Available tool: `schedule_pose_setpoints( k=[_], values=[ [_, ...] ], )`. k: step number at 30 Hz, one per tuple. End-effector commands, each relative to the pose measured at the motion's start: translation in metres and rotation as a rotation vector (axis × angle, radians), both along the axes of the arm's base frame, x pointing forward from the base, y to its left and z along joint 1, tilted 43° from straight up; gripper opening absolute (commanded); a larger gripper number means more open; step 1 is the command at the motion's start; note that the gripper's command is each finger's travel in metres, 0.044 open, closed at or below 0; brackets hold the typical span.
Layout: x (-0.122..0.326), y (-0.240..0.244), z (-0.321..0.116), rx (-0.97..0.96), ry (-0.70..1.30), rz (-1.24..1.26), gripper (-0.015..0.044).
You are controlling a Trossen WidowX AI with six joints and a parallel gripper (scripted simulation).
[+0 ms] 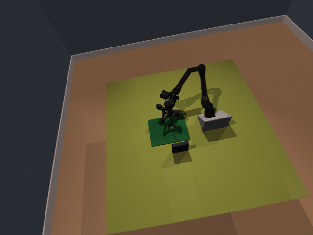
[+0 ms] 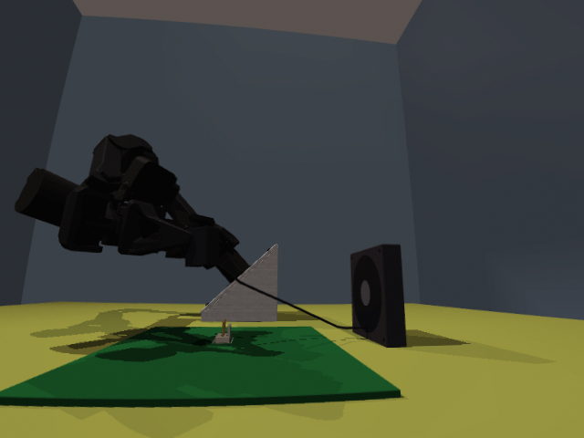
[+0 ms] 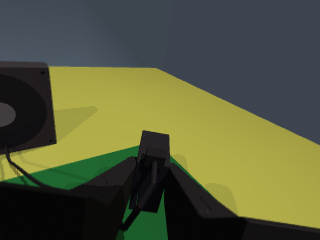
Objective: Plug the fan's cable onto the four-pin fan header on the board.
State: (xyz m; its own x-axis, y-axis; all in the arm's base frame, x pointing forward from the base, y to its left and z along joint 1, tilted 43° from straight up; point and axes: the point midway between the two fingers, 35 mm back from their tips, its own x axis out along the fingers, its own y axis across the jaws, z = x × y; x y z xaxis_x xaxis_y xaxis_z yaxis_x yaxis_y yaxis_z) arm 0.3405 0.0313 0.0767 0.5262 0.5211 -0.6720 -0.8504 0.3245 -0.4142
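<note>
Top view: arm (image 1: 194, 76) in black, rising from a grey base block (image 1: 214, 120) on an olive-yellow mat (image 1: 227, 164), folded at the elbow and reaching down over a green board (image 1: 156, 136); gripper (image 1: 163, 120) hanging above the board's far corner; fan header (image 1: 172, 128) a small pale speck near the board's middle; fan (image 1: 180, 146), a dark box, standing just off the board's near edge, thin dark wires running from it across the board; brown floor (image 1: 265, 50) and pale rim wall (image 1: 60, 121) around the mat. Exterior view: gripper (image 2: 232, 271) slanting down, held well above the board (image 2: 212, 377); cable (image 2: 301, 308) running taut from the fingertips down to the foot of the fan (image 2: 377, 294), which stands upright beside the board's right edge; fan header (image 2: 223, 335) upright on the board, a gold pin showing above its pale shroud, apart from the gripper and bare of any plug; base block (image 2: 249, 294) behind. Wrist view: gripper (image 3: 150, 187) clenched on the plug (image 3: 152, 152), a small dark block standing out past the fingertips, its cable (image 3: 131, 217) trailing back between the fingers; plug held in the air over the board (image 3: 75, 172), not seated; fan (image 3: 25, 107) at upper left, a second length of cable lying at its foot.
</note>
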Motion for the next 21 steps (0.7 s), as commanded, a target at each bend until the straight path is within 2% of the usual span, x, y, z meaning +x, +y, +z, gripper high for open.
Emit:
schedule_pose_setpoints(
  k=[1,21],
  values=[
    [0.0,-0.002,-0.001,0.002,-0.004,0.006,0.0],
    [0.002,-0.017,-0.011,0.001,-0.003,0.006,0.0]
  ],
)
